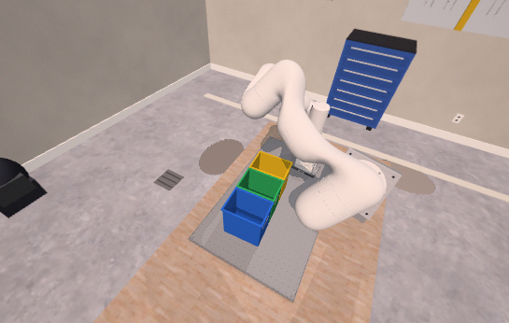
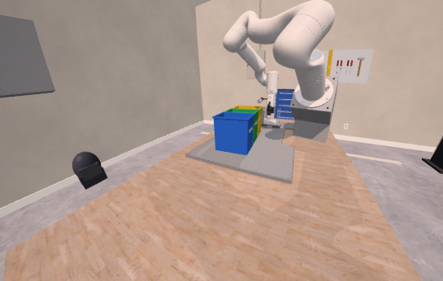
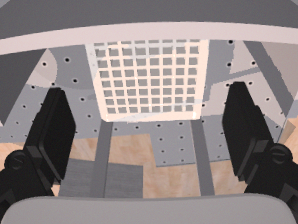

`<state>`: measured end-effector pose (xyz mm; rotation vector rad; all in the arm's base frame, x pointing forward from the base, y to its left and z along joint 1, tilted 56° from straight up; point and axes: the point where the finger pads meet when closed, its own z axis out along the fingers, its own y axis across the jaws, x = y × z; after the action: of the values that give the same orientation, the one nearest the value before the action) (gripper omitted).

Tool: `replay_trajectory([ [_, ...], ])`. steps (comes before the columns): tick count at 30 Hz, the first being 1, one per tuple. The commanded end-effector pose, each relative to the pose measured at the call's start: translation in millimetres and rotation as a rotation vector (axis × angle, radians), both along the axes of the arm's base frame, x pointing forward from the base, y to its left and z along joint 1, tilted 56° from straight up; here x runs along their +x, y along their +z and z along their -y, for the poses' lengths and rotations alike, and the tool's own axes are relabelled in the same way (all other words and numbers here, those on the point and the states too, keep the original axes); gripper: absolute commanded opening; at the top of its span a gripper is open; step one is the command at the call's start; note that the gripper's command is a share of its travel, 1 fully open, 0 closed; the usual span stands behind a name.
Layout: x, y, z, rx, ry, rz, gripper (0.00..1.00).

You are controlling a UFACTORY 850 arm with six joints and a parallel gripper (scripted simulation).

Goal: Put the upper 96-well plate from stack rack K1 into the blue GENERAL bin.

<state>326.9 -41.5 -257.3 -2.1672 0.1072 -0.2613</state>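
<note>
The gripper [image 3: 149, 129] stands wide open and holds nothing; in the wrist view its two dark fingers flank the frame at left and right. Between them, in the upper centre, lies the upper 96-well plate [image 3: 148, 78], its white well grid facing the camera. It rests on the stack rack K1 [image 3: 104, 156], whose grey uprights run down beneath it. The lower plate is hidden.

In the top view the arm [image 1: 310, 140] covers most of the rack, which sits just right of the yellow bin [image 1: 271, 164]. The green bin [image 1: 261, 184] comes next, and the blue bin [image 1: 247, 216] stands lowest in the frame, the three touching in a row.

Judged stage: approach to the plate, grasp not yet made.

Risks:
- The fingers may descend too deep and catch the lower plate or the rack, disturbing what must remain.
- An off-centre closure could tilt the plate, so that it slips in transit.
- The carry passes the yellow and green bins; a low path could knock one over.
- The signs are unreadable here, so colour is the only guide.
</note>
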Motion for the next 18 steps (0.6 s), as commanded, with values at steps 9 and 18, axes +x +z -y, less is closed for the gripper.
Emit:
replay_trajectory([
  [9, 5, -11.4, -16, -0.001, -0.001, 0.001, 1.0],
  [18, 8, -17.9, -25, -0.001, -0.001, 0.001, 1.0],
])
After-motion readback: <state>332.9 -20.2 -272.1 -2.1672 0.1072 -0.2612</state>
